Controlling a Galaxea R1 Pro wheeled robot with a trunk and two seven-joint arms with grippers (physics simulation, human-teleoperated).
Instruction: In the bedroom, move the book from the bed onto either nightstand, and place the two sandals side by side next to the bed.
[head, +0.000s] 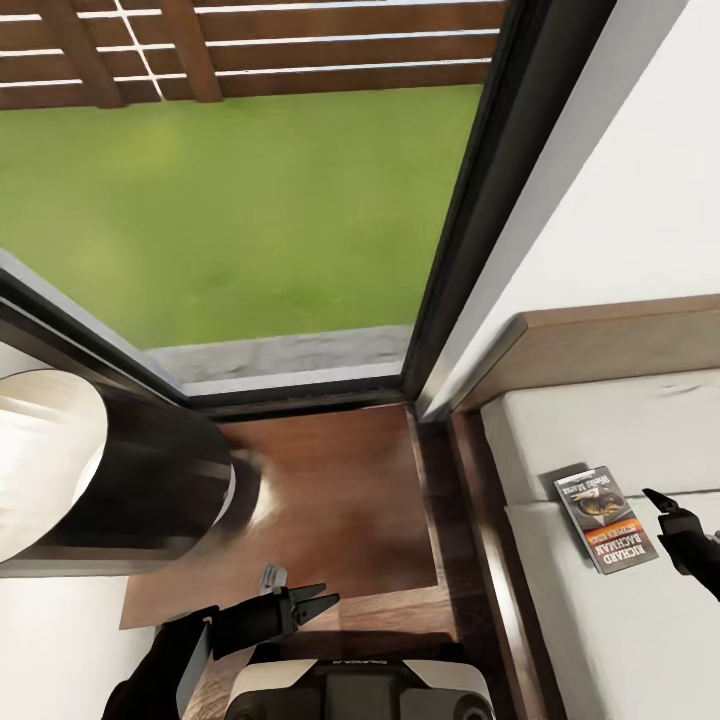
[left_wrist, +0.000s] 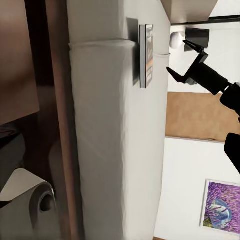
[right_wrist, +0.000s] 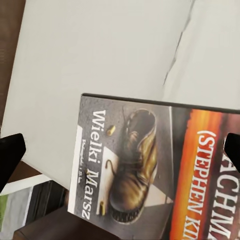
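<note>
I had the thin paperback book with the grey boot photo and orange band (head: 604, 517) lying flat on the pale grey-white mattress of the dark wooden bed (head: 600, 640), at the right middle of the head view, close to the mattress edge nearest the brown plank floor (head: 340, 500). My right gripper (head: 668, 512) hung at the far right of that frame, just beside the book, its black fingers spread apart and nothing between them; the left wrist view showed it (left_wrist: 186, 59) poised over the cover without touching. In the right wrist view the cover (right_wrist: 150, 170) lay between the two dark fingertips (right_wrist: 10, 155) at either side of the frame.

I judged the book light, thin and a little flexible, with a smooth cover likely to slide on the bedding. Lying flat, it offered no face to pinch, so I reckoned the best hold was across its narrow width by the long edges.

My left gripper (head: 300, 608) sat at the lower centre-left of the head view, fingers parted and empty, over the floor.
</note>
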